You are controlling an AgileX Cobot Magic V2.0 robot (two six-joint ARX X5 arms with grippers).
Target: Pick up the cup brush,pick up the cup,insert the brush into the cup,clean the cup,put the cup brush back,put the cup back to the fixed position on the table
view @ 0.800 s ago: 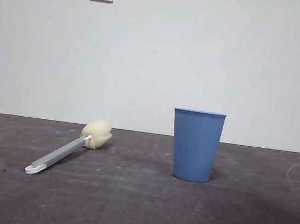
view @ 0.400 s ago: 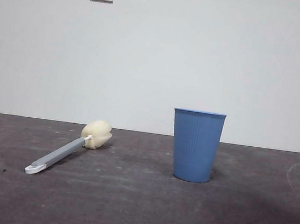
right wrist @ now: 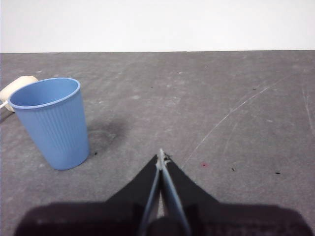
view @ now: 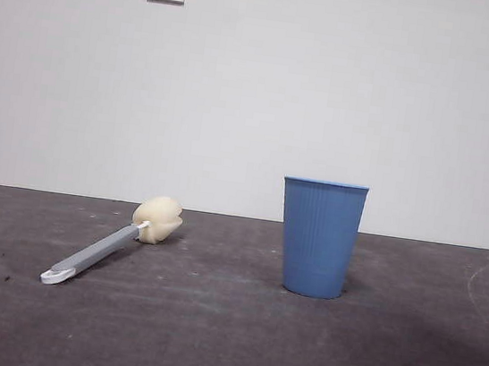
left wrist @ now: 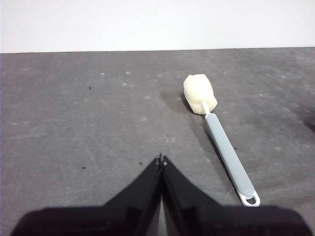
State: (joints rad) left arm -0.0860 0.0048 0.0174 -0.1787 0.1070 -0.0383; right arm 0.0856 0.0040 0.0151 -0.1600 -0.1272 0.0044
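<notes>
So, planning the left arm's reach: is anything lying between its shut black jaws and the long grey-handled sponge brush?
Nothing: the left wrist view shows only bare dark grey table between the left gripper and the cup brush.

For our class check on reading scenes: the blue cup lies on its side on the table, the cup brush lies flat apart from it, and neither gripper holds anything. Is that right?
Not quite. The cup stands upright on the table, open end up, as the front view shows. The rest holds: the cup brush lies flat apart from it, and the left gripper and right gripper hold nothing.
</notes>
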